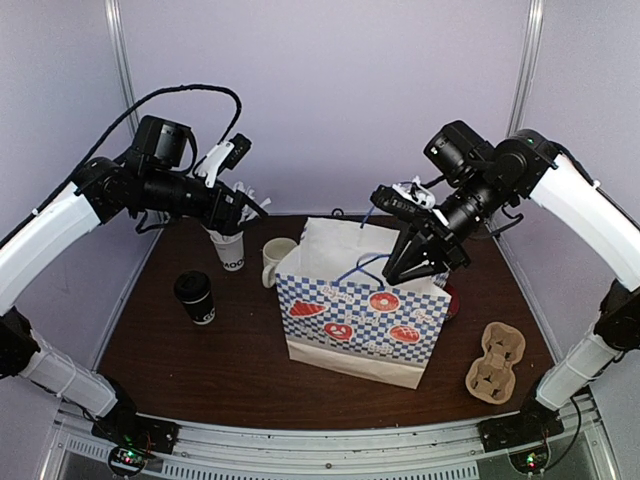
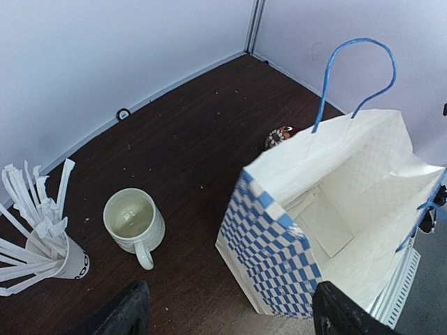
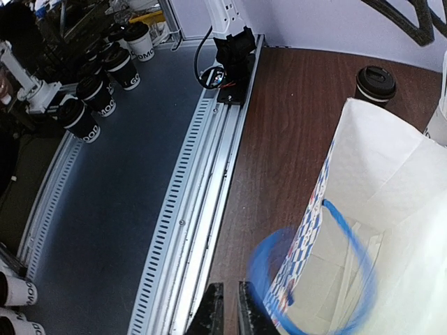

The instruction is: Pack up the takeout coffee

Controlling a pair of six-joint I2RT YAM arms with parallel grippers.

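Note:
The takeout coffee (image 1: 195, 297), a black paper cup with a black lid, stands on the table's left side, apart from both grippers. It also shows in the right wrist view (image 3: 375, 84). The blue-checked paper bag (image 1: 365, 310) stands open in the middle. My left gripper (image 1: 255, 208) is open and empty, high over the straw cup; in its wrist view (image 2: 234, 322) it hangs above the table beside the bag (image 2: 335, 209). My right gripper (image 1: 392, 278) is over the bag's front edge. Its fingers (image 3: 227, 310) are nearly together, with the blurred blue handle (image 3: 279, 265) just beside them.
A similar cup full of white straws (image 1: 228, 245) and a cream mug (image 1: 277, 260) stand behind the coffee, left of the bag. A brown cardboard cup carrier (image 1: 497, 362) lies front right. A small red object (image 1: 452, 300) sits by the bag's right side.

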